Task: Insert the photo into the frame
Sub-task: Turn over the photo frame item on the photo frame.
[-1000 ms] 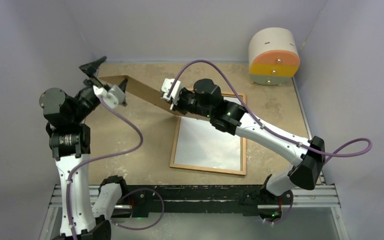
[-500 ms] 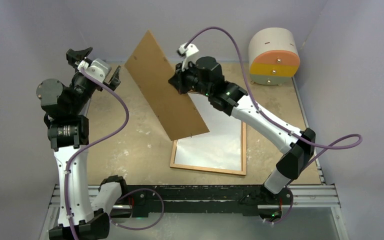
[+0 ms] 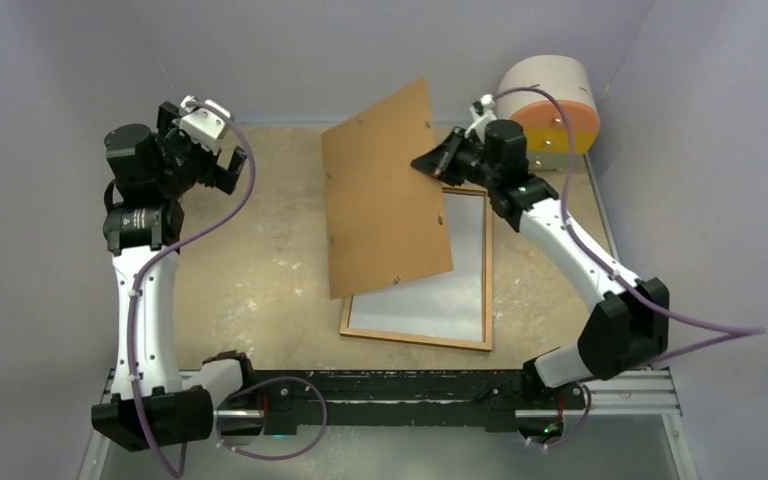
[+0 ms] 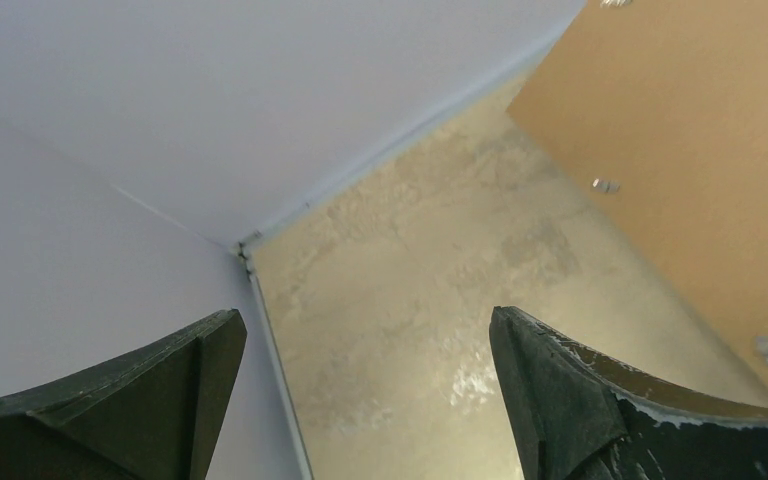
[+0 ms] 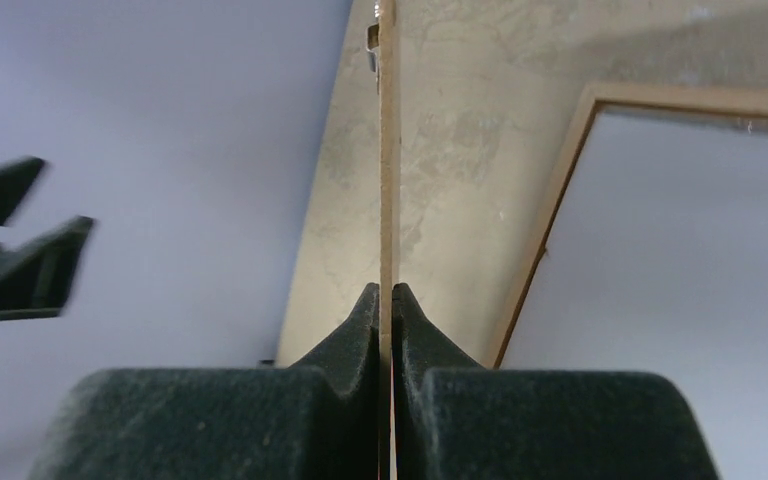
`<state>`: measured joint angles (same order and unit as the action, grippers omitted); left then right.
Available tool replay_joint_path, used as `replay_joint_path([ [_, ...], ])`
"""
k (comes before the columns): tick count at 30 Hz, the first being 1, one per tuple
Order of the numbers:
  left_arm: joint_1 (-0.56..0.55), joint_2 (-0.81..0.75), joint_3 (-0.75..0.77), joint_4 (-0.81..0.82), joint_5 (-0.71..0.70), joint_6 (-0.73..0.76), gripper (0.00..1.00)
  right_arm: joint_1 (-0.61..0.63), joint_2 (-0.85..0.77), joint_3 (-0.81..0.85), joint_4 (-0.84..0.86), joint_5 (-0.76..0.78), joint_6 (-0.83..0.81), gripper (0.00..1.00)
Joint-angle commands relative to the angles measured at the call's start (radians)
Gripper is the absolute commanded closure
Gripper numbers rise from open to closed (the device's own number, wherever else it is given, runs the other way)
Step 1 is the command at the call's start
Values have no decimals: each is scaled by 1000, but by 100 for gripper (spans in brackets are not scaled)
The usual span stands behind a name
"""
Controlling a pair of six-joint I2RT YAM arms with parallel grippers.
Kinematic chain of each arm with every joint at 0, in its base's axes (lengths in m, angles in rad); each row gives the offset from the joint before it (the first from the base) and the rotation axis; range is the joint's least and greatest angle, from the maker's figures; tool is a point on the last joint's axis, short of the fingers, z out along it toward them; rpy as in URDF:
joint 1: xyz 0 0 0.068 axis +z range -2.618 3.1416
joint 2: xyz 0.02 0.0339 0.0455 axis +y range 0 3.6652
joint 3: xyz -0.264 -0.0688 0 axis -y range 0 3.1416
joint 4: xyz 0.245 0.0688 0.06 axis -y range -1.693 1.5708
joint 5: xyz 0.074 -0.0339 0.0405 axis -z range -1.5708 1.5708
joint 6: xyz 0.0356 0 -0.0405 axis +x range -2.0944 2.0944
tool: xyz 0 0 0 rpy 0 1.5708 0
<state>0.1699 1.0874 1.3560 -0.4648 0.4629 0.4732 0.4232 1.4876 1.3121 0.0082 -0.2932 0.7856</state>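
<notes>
1. Top view: right fingers (image 3: 430, 162) pinch the flat brown backing board (image 3: 385, 190) by its right edge, tilted lengthwise over the orange-brown wooden rectangular frame (image 3: 415, 337), which lies flat on the surface (image 3: 260, 260).
2. Left wrist: left fingers (image 4: 550, 390) wide, empty, farther off.
3. Right wrist: the frame (image 5: 550, 210) lies right of the clamped board; I cannot make out the photo.

Your right gripper (image 5: 385, 300) pinches the thin edge of the backing board (image 5: 388, 150) between its two dark fingers. You see the board edge-on, running straight away from the camera, with a small metal tab (image 5: 371, 36) on its left face at the far end. Right of the board, the frame (image 5: 550, 215) lies flat on the desk (image 5: 450, 130), an orange-brown rim around a pale pane (image 5: 680, 250). At the far left, the left gripper (image 5: 60, 195) shows blurred against the wall (image 5: 160, 100), its fingers apart.
</notes>
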Motion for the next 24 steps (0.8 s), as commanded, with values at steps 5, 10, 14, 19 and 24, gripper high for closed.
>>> replay_joint_path([
  [5, 7, 88, -39, -80, -46, 10, 2, -252, -276, -234, 120, -298, 248, 100],
  [10, 5, 133, -101, -104, 9, 51, 3, -361, -331, -346, 120, -374, 249, 100],
  [14, -4, 196, -109, -170, 35, 94, 1, -396, -343, -409, 142, -400, 226, 100],
  [19, -6, 236, -123, -201, 22, 127, 0, -407, -306, -450, 173, -427, 200, 100],
  [24, -8, 241, -152, -195, 26, 130, 0, -411, -251, -473, 235, -451, 200, 100],
])
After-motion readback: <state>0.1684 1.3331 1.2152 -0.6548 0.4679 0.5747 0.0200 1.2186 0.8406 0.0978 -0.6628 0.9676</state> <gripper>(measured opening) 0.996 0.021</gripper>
